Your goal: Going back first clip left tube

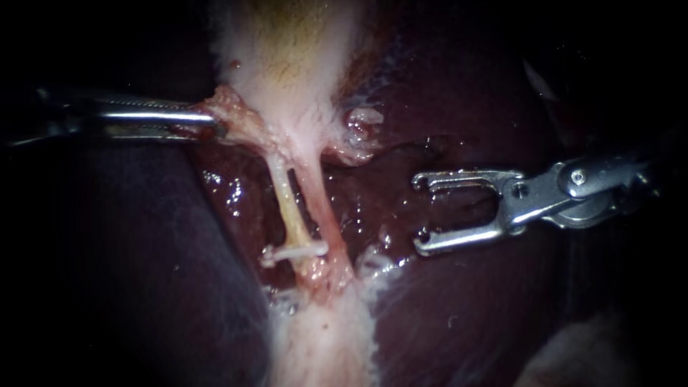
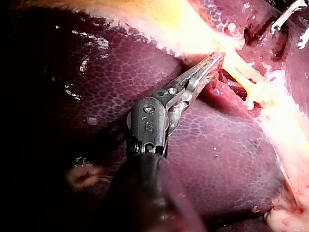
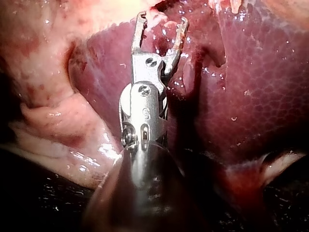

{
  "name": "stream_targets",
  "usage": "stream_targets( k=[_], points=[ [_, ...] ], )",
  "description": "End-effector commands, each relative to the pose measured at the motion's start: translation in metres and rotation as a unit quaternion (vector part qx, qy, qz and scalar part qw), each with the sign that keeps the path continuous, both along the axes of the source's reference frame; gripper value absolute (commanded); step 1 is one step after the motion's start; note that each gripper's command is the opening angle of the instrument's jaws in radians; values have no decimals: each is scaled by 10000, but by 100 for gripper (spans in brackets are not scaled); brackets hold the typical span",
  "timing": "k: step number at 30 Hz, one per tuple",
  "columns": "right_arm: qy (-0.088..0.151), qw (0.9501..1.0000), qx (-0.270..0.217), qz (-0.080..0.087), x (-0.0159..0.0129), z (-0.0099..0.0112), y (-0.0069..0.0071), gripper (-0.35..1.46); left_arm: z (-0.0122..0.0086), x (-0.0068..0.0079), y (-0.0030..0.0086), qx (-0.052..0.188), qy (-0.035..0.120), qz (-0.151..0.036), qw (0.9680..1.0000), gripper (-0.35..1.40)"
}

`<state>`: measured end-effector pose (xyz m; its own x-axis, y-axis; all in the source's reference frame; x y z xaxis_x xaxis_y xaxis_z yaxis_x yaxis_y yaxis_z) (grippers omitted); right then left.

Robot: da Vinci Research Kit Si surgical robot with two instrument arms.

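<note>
Two tubes run down from the pale gallbladder [image 1: 287,50]: a yellowish left tube [image 1: 284,193] and a pink right tube [image 1: 320,204]. A white clip [image 1: 295,251] lies across the left tube near its lower end. My left instrument [image 1: 209,120] comes in from the left, its jaws shut on a flap of pink tissue at the gallbladder's neck [image 1: 229,107]; the left wrist view shows the same grip [image 2: 212,65]. My right instrument [image 1: 421,212] stands to the right of the tubes, apart from them, over the liver, with its forked jaws wide open and empty [image 3: 160,21].
Dark red, wet liver [image 1: 459,301] surrounds the tubes on both sides. A pale fatty band [image 1: 322,337] continues below the clip. A small pale tissue tag [image 1: 362,122] sits right of the gallbladder's neck. In the left wrist view my right instrument's jaw tips [image 2: 288,12] show beyond the tubes.
</note>
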<state>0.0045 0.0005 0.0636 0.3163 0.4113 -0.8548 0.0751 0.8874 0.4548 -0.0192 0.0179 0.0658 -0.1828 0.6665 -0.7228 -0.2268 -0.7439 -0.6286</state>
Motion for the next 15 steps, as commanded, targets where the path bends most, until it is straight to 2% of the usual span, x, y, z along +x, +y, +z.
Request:
stream_targets(
  k=[1,15],
  points=[
    [1,10000,0,-2,0,0,0,50,3,-2,-1,-17,33,-22,10000,-35],
    [3,10000,0,-6,-1,-2,-2,50,36,-19,0,-50,109,38,9999,-35]
  ],
)
